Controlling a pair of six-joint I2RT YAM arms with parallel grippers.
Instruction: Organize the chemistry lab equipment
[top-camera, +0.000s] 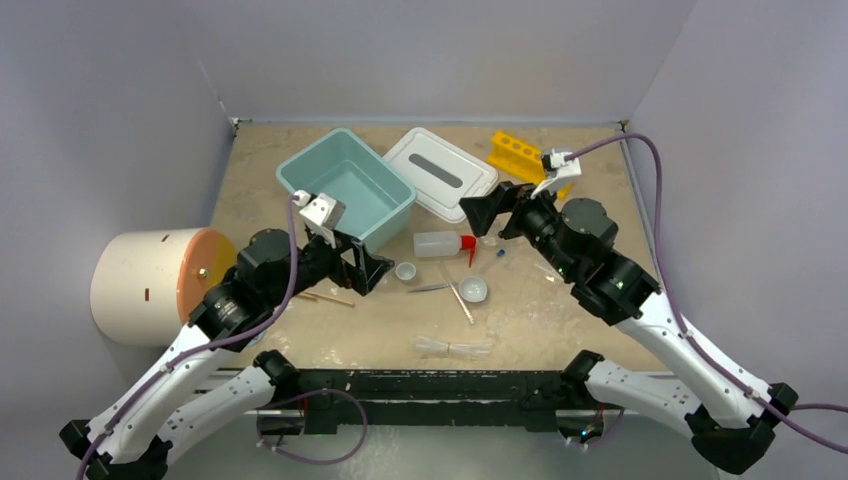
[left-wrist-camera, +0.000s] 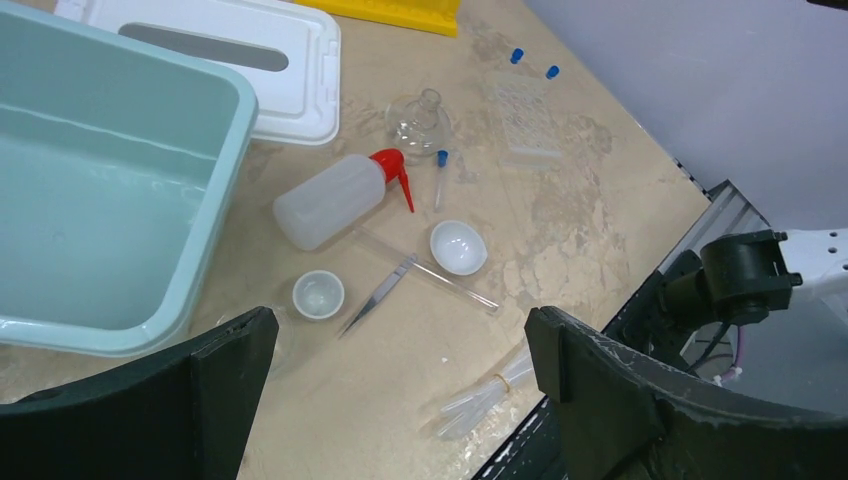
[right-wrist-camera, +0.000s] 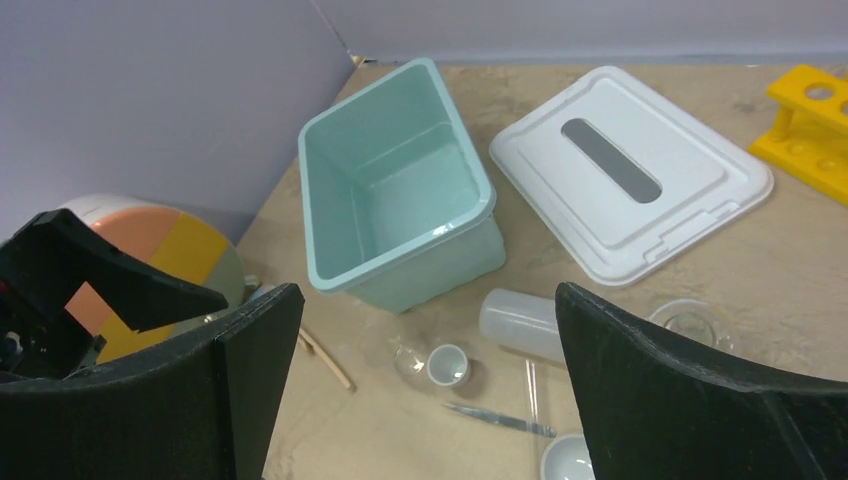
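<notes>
Count, top view, all on the table (top-camera: 560, 330):
- Clear squeeze bottle (top-camera: 438, 243): 1. It lies on its side at mid-table, just near of the white lid (top-camera: 440, 172). Long axis left-right, red nozzle (top-camera: 468, 245) at the right end, spout bent toward the near side.
- Tiny white bowls: 2, both upright. The small bowl (top-camera: 405, 271) is near-left of the bottle, the larger bowl (top-camera: 472, 289) near-right.
- Metal tweezers (top-camera: 428, 288): 1, between the bowls. Axis about left-right, narrow end to the left.
- Clear rod (top-camera: 458, 295): 1, running far to near and drifting right.
- Wooden sticks (top-camera: 325, 297): 2, left of the bowls, lying roughly left-right.
- Clear tubes (top-camera: 455, 347): a bundle at the near edge, axis left-right. I cannot tell how many.
- Tiny blue pieces (left-wrist-camera: 517, 55): 3 seen in the left wrist view.

The teal tub (top-camera: 345, 190) is open, with the lid flat to its right.

Left tool (top-camera: 368, 270): fingers apart, holding nothing, just left of the small bowl.
Right tool (top-camera: 482, 215): fingers apart, holding nothing, raised far-right of the bottle.
</notes>
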